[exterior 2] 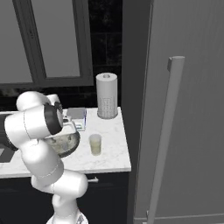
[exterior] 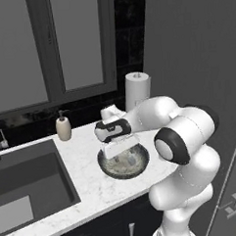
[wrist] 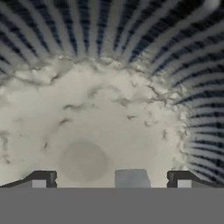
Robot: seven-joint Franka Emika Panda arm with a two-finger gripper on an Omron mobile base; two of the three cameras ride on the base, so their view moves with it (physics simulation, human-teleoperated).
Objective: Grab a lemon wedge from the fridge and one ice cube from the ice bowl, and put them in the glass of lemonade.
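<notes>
Reaching down into the ice bowl point(exterior: 107, 168) on the marble counter point(exterior: 89, 190), the gripper point(wrist: 111, 179) hangs with fingers spread wide and nothing between them. The hand view shows the bowl's pale speckled floor and a small greyish block, seemingly an ice cube point(wrist: 131, 178), between the fingertips. The glass of lemonade point(exterior 2: 95, 145) stands just beside the bowl. Judged step: fetching ice; next comes closing on the cube.

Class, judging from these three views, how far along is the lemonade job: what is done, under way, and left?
Done: nothing visibly; the pale yellow-green glass tumbler looks unchanged and the grey fridge is shut. Under way: the open gripper is down inside the dark ribbed ice bowl, holding nothing. Left: the ice cube and lemon wedge.
</notes>
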